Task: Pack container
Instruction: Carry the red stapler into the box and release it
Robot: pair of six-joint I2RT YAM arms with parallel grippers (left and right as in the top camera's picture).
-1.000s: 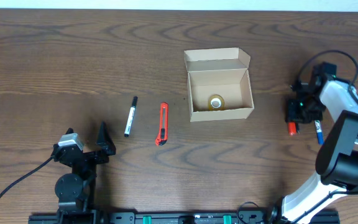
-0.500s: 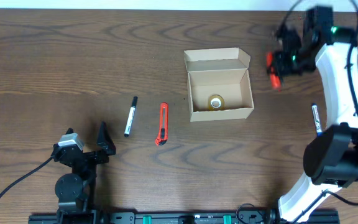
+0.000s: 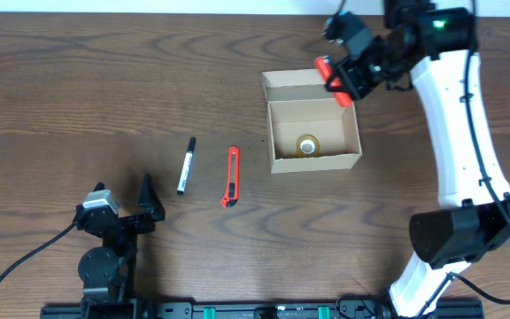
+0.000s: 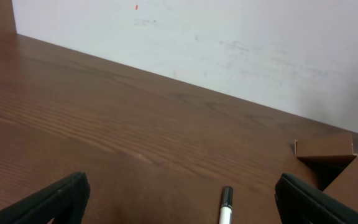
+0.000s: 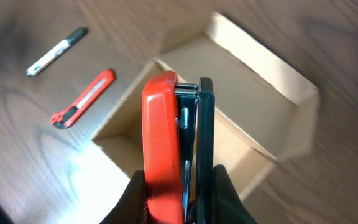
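Cardboard, so likely light, thin-walled, easy to shove or crush: pinch box (image 3: 317, 162) (open, mid-table right of centre, tape roll (image 3: 307, 145) inside) by a side wall, minding right gripper (image 3: 351, 73) clamped on red item (image 5: 160, 137) over flap (image 3: 304, 84), left gripper (image 4: 182, 196) spread wide, empty.

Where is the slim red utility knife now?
In the overhead view, the slim red utility knife lies left of centre, between the white marker pen and the open tan cardboard box.

A white marker (image 3: 186, 167) lies near a red box cutter (image 3: 230, 177) on the wooden table (image 3: 78, 80)
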